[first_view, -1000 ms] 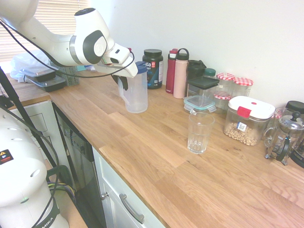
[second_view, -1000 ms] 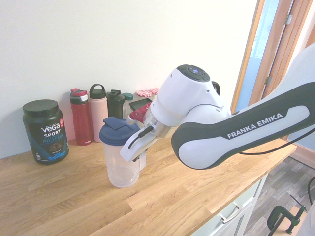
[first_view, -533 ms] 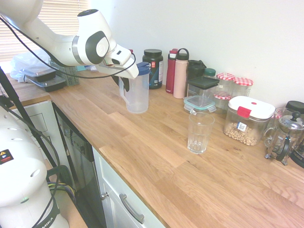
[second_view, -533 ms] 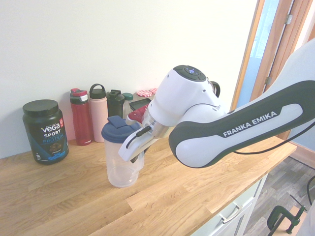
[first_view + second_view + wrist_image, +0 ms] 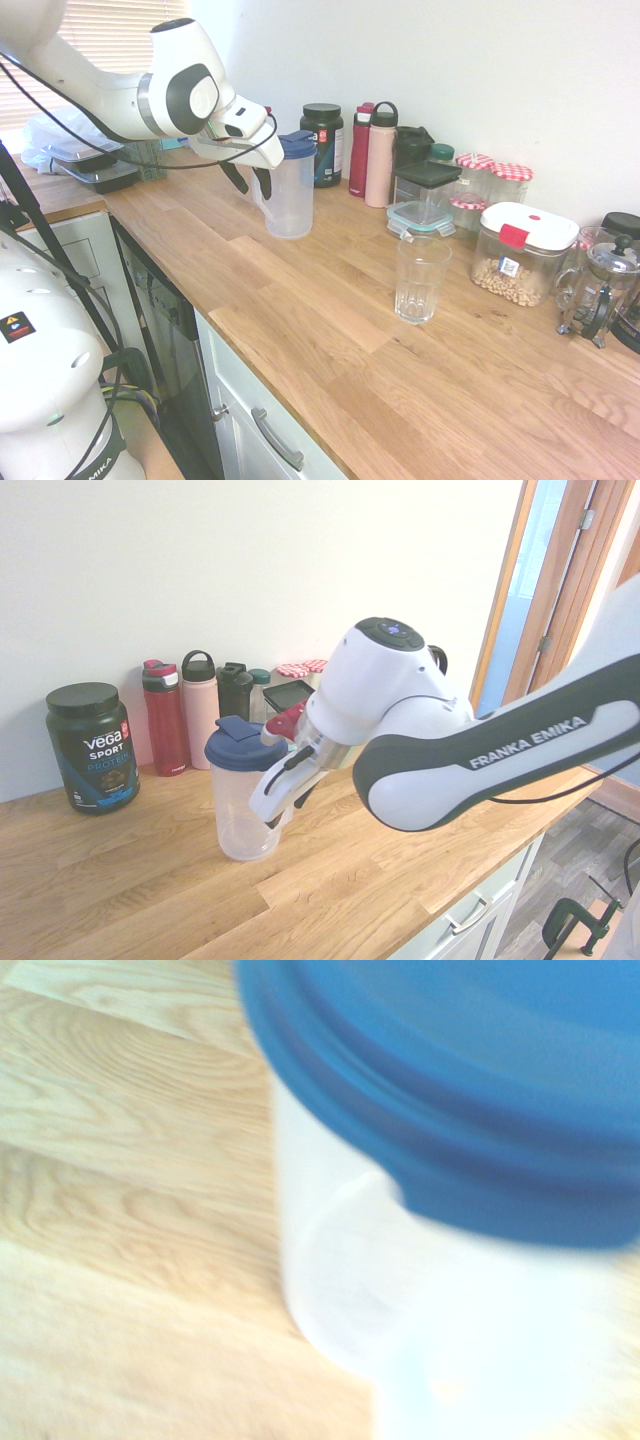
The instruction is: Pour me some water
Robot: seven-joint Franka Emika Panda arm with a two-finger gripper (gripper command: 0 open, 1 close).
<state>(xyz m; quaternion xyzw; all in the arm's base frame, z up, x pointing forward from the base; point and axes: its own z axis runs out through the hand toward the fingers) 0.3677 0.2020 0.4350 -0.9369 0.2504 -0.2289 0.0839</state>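
Note:
A clear plastic shaker cup with a blue lid stands upright on the wooden counter. My gripper is level with the cup's upper half, on the side away from the wall. It is open, with one dark finger against the cup's wall and the other out over the counter. In the second exterior view the gripper shows at the cup's right side. An empty ribbed drinking glass stands further along the counter, well apart from the cup. The wrist view is filled by the blurred blue lid and the cup's wall.
Along the wall behind the cup stand a black protein tub, a red bottle, a pink bottle and a dark bottle. Food boxes, a nut container and a French press sit beyond the glass.
The gripper has opened, so both fingers now show spread beside the cup's wall. The cup stays in about the same spot.

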